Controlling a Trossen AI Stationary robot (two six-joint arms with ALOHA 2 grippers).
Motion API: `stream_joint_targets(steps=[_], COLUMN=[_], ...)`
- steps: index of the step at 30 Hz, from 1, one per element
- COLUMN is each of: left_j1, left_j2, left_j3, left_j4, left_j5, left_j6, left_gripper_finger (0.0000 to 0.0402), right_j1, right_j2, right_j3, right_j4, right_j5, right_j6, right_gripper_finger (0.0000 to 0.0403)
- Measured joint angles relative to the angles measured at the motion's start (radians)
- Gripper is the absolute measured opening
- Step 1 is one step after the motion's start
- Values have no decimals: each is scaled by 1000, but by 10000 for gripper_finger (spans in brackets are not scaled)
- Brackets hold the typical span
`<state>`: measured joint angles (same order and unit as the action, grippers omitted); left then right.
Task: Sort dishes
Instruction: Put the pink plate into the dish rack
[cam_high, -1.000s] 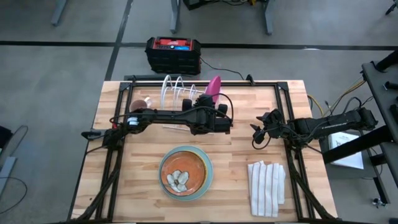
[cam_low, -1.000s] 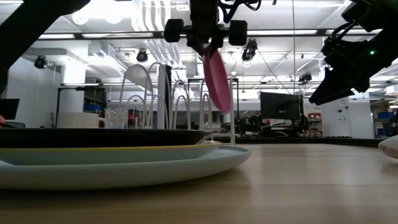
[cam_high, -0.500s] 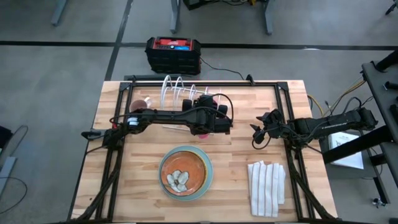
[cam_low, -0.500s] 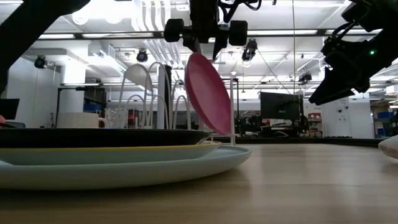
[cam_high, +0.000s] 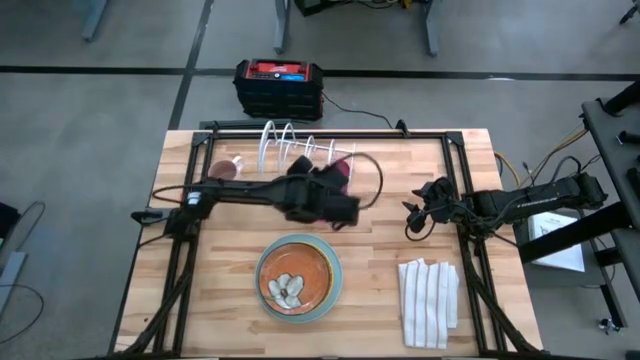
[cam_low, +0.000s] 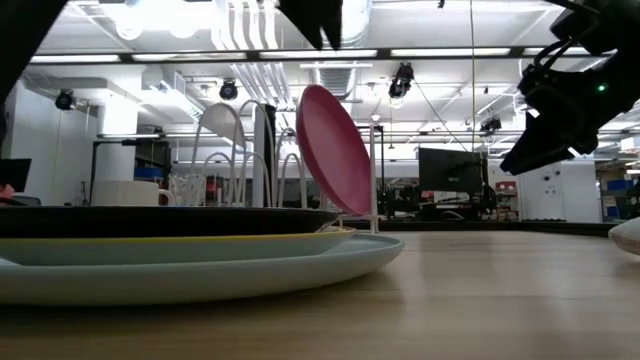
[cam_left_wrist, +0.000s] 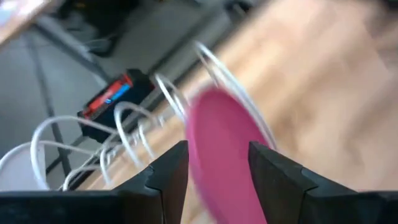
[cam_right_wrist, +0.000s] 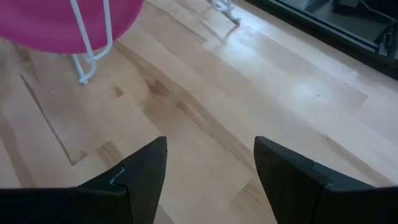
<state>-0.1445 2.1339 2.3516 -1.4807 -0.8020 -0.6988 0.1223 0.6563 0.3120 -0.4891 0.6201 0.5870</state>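
1. Magenta-pink round dinner plate (cam_low: 334, 150) is leaning on edge in the white wire dish rack (cam_high: 290, 148), no longer pinched between my left fingers; a moment ago I was lowering it there from above.
2. My left gripper (cam_left_wrist: 211, 177) is standing with its jaws apart and nothing between them, the pink plate (cam_left_wrist: 227, 155) just ahead of the fingertips and clear of them. In the view from above, that arm is pulling back from the rack toward the stack.
3. My right gripper (cam_right_wrist: 208, 177) is waiting off to the side, jaws apart and empty, with bare wooden table (cam_right_wrist: 261, 81) ahead of them and the rack's wire foot and the pink plate's rim farther out.
4. Judging from this, one dish is now racked and three are remaining: the orange-brown round plate with white marks (cam_high: 292, 281) is sitting on top, a yellow plate (cam_low: 200, 245) under it, and the larger pale teal-blue plate (cam_low: 250, 272) at the bottom, all well short of my left jaws.
5. The white striped folded cloth (cam_high: 429, 301) is lying apart from the stack, on my right gripper's side.
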Motion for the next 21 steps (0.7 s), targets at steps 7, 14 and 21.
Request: stream_joint_targets(steps=[7, 14, 21], left_j1=[-117, -156, -112], left_j2=[-44, -42, -42], left_j3=[-5, -11, -64], left_j4=[-69, -78, -91], left_j5=[273, 339, 341], left_j6=[351, 534, 554], left_gripper_finger=[106, 10, 0], right_j1=[0, -1, 0], right_j2=[0, 1, 1], right_j3=[-3, 29, 62], right_j4=[10, 11, 19], right_j5=[0, 0, 1], right_j6=[0, -25, -66], right_gripper_finger=[237, 230, 216])
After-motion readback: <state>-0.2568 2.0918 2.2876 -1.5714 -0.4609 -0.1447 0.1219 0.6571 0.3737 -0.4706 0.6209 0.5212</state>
